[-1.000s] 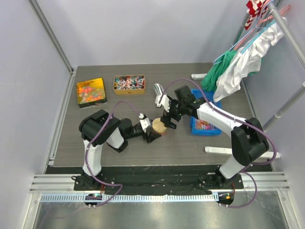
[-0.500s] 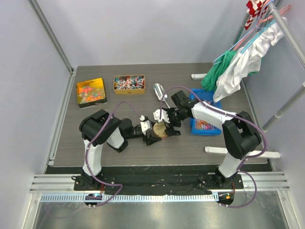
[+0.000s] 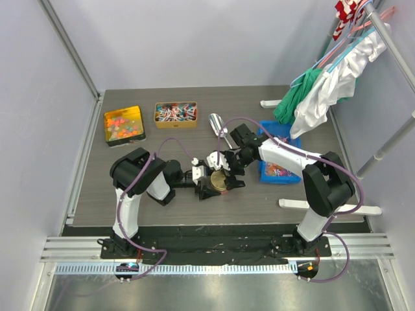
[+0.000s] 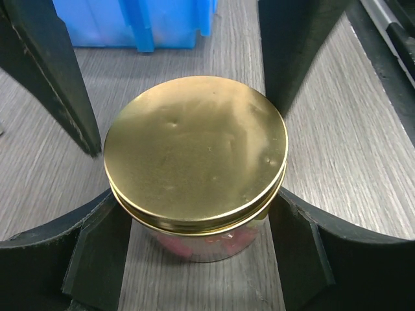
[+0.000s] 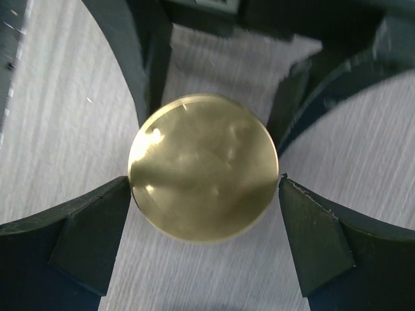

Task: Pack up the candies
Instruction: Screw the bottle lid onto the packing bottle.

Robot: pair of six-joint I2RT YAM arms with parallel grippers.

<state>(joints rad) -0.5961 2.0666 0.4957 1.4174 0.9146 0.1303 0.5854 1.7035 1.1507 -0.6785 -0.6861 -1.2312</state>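
Candies [image 4: 194, 243] show red inside the jar [image 4: 194, 155] at mid-table, its body clamped by the left gripper [image 4: 198, 240]. The right gripper [image 5: 204, 194] straddles the gold lid [image 5: 204, 165], jaws wide. More candies fill 2 tins [image 3: 123, 123] far left and a blue bin [image 3: 283, 129] right.

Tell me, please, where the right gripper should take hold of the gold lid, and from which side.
Grip the gold lid by its thin round rim, at two opposite points, coming straight down from above. It lies flat on the upright jar, its top is smooth, and the left gripper clasps the jar's body below.
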